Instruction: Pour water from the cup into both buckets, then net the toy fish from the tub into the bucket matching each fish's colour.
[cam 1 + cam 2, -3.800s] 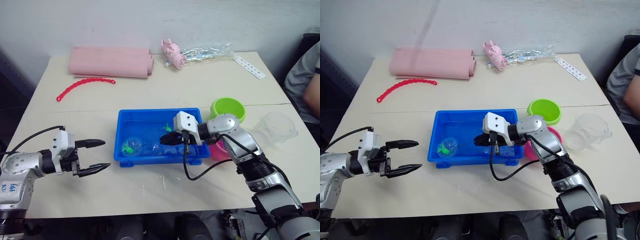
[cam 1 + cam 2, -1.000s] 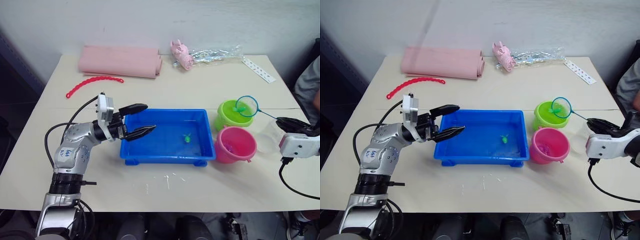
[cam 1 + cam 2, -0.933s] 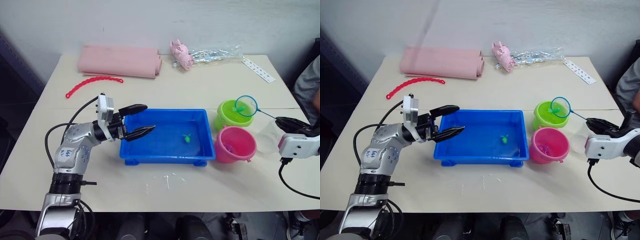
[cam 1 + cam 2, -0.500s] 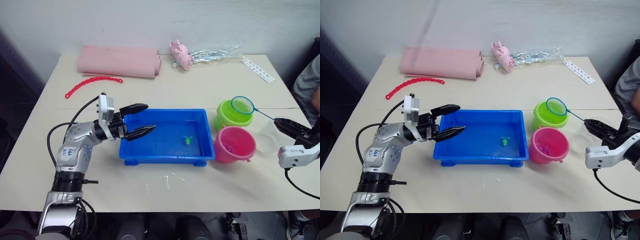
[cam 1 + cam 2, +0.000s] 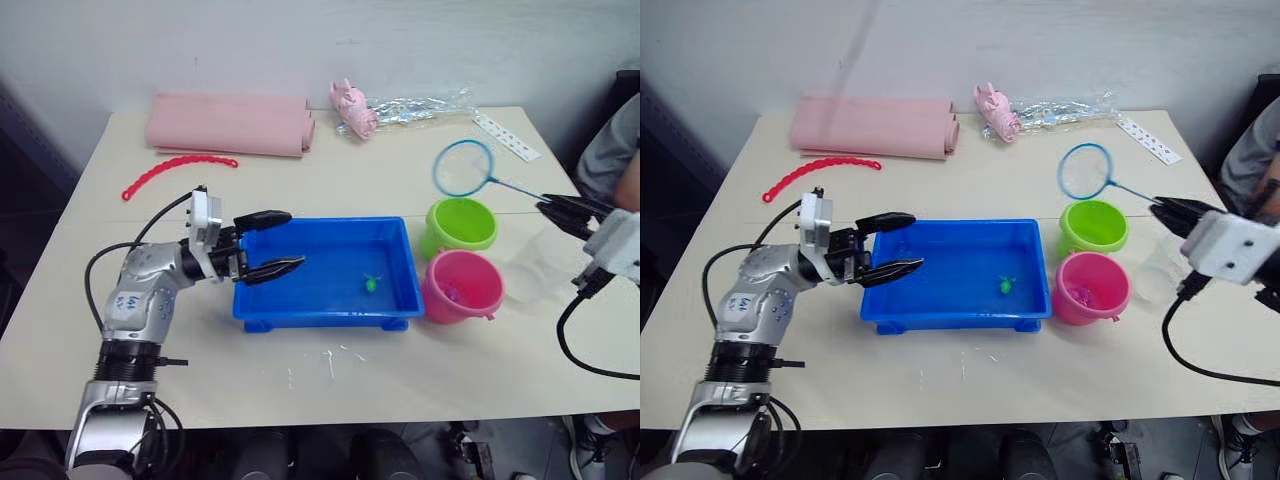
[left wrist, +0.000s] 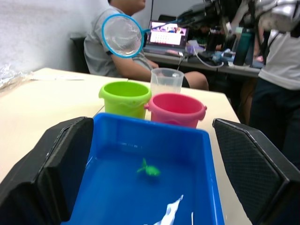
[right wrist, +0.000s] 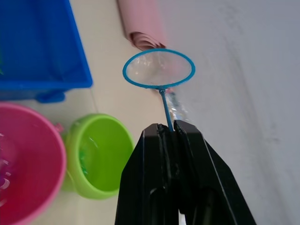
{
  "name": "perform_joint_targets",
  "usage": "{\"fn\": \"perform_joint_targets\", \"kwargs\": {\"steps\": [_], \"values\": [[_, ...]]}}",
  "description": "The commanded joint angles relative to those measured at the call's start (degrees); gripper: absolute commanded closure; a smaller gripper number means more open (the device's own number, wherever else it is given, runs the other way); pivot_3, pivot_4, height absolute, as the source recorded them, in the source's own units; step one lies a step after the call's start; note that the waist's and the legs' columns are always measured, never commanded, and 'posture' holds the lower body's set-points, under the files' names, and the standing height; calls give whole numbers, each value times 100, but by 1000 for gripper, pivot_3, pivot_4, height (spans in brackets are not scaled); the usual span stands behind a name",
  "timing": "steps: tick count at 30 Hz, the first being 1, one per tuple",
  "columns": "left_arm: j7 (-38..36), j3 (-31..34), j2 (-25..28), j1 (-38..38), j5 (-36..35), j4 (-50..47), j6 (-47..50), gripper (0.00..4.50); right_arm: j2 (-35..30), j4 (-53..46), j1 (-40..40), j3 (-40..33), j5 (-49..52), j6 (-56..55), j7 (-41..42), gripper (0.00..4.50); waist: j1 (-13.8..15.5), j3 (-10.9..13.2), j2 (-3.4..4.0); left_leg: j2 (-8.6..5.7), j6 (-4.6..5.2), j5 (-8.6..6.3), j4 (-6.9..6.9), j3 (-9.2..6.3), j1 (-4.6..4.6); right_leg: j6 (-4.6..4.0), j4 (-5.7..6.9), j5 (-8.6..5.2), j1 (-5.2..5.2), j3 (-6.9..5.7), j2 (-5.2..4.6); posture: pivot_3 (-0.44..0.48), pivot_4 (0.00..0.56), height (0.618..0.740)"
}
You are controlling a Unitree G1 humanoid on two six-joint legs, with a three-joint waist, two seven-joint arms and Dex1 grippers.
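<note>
My right gripper (image 5: 552, 208) is shut on the handle of the net (image 5: 463, 167), whose blue hoop hangs in the air above and behind the green bucket (image 5: 459, 225). In front of that bucket stands the pink bucket (image 5: 462, 286). The clear cup (image 5: 540, 268) sits to their right. A single green toy fish (image 5: 371, 284) lies in the water of the blue tub (image 5: 322, 315). At the tub's left end my left gripper (image 5: 280, 242) is open, its fingers in the air above the tub. The hoop (image 7: 158, 68) looks empty in the right wrist view.
Along the far edge of the table lie a rolled pink cloth (image 5: 228, 124), a red bead chain (image 5: 178, 173), a pink toy (image 5: 350, 106) with a clear wrapper, and a white strip (image 5: 502, 136). A seated person (image 5: 605, 150) is at the right edge.
My right gripper has lifted the net up and back from the green bucket's mouth, so the hoop is now in the air behind it. My left gripper has stayed at the tub.
</note>
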Motion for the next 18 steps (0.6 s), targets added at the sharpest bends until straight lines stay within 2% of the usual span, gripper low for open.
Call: {"fn": "perform_joint_targets", "kwargs": {"steps": [1,4,8,18], "values": [[-107,215,189,119,-11,-20,-95,40,-355,-553,-448,642,272,995,641,4500,-1,0,-1,-1,0,0,-1,-2,0,0,-1,0,0,0,0,0,150,740],[-178,220,332,262,85,-4,-165,40,-605,-658,-870,1381,-270,1257,1108,4500,23,0,-1,0,0,0,3,-6,-3,0,-2,0,-1,-1,-2,0,150,740],[-328,171,517,464,246,43,-330,40,-371,-491,-1827,2437,-1255,1283,1527,4500,-9,1,-1,-3,2,-2,5,-3,-6,0,-10,0,-3,2,-7,0,150,740],[-329,204,572,740,216,-161,-264,40,486,-44,-3574,3799,-2760,1187,2079,4500,-17,1,-1,-3,1,-2,4,-6,-6,0,-7,0,-6,2,-6,0,150,740]]}}
